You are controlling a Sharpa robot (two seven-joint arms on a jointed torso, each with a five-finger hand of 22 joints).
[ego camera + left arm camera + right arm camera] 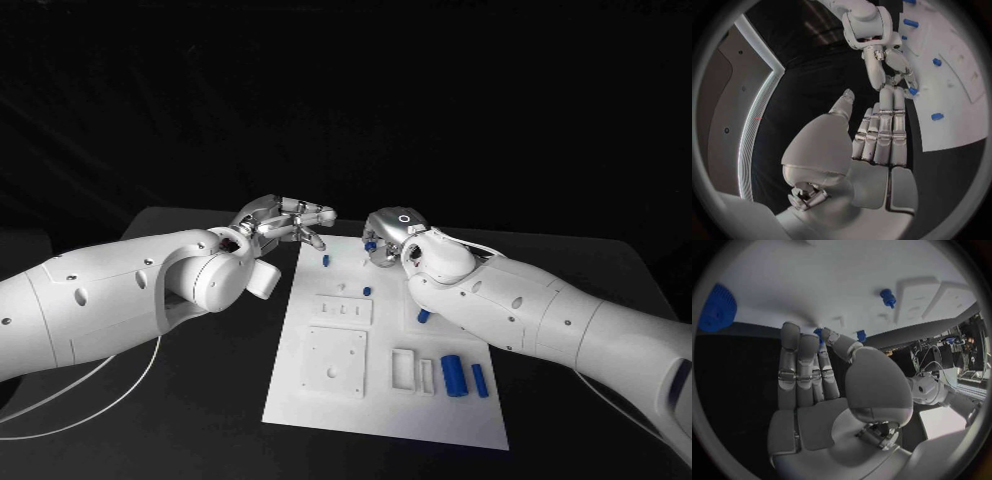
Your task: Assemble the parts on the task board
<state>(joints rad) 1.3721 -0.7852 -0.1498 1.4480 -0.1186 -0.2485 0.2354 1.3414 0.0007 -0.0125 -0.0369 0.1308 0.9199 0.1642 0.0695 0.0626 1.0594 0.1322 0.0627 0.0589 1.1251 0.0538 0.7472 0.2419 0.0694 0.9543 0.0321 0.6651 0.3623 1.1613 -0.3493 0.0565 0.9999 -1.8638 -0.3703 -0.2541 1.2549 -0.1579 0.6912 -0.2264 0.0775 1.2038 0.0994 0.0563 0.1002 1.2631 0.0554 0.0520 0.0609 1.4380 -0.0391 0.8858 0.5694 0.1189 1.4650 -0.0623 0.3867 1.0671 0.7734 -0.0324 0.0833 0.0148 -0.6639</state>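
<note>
Silver left hand [289, 222] sits at the far left corner of the task board [325, 405], fingers extended and apart, nothing held. In the left wrist view its fingertips [893, 95] lie close to those of the right hand [891, 62]. Right hand [387, 240] is over the board's far edge; in the right wrist view a small blue part [819, 335] sits between thumb and fingertips [831, 337], apparently pinched. Another small blue peg [326, 260] stands on the board just beside the hands, one more [368, 290] further in, one [424, 316] against the right forearm. Two blue cylinders [453, 375] lie near the board's near right corner. Board rests on the black counter [188, 410].
</note>
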